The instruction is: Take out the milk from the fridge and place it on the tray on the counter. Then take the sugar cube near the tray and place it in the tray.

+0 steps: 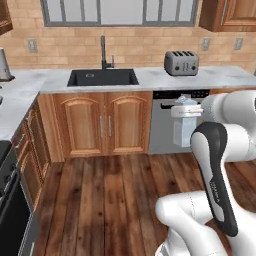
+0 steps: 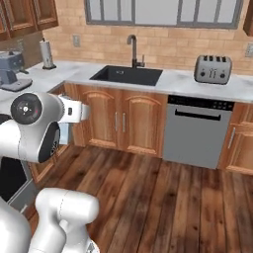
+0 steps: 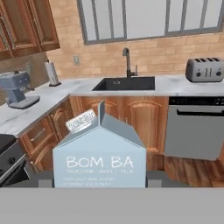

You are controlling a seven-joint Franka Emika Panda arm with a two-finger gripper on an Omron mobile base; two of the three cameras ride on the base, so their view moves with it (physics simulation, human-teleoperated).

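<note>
You had the milk (image 3: 99, 155) clamped in the end effector (image 3: 99, 186): in the hand view the carton stood upright between the two fingers, its printed face toward the camera and its gabled top pointing up, with the jaws partly apart and closed against its sides. In the left base view you could see the same carton (image 1: 185, 122) carried in the air at the end of the arm, hanging in front of the dishwasher (image 1: 172, 120), clear of the floor (image 1: 105, 200) and below the edge of the bench (image 1: 150, 77).

Taking the sink (image 1: 103, 77) as your landmark: the tap (image 1: 104, 52) rose just behind it, the toaster (image 1: 181, 63) sat on the bench well to its right, and the dishwasher stood below the bench to its right, next to the two cabinet doors (image 1: 102, 122) directly under the basin. In the hand view a coffee machine (image 3: 16, 89) and a paper towel roll (image 3: 52, 73) stood on the bench to the left of the sink, around the corner. The window (image 1: 120, 11) ran along the brick wall above the sink.
</note>
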